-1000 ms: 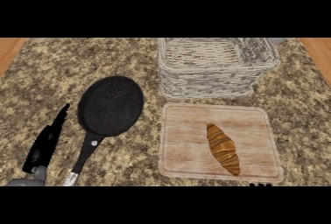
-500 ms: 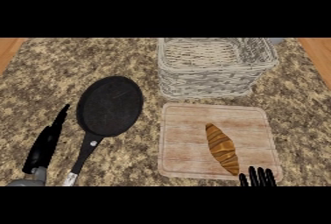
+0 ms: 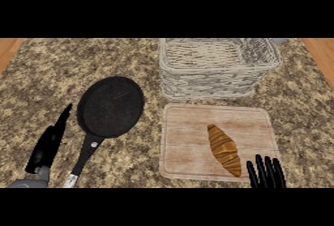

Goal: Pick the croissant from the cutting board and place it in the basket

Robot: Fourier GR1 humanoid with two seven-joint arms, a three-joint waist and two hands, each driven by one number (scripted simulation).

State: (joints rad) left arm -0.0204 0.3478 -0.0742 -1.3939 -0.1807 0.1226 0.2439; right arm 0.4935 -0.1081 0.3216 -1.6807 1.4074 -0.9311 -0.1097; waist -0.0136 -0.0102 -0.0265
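Croissant time: you can see the long golden-brown croissant [image 3: 224, 149] lying on the pale wooden cutting board [image 3: 189, 141], near its middle. Your black right hand [image 3: 265, 173] pokes up at the bottom edge, fingers straight and spread a little, holding nothing, just beside the near end of the croissant. The woven white wicker basket [image 3: 215, 79] stands behind the board. Your black left hand [image 3: 47, 145] rests at the left with straight fingers, next to the round black frying pan [image 3: 109, 106] on the speckled stone counter [image 3: 65, 66].
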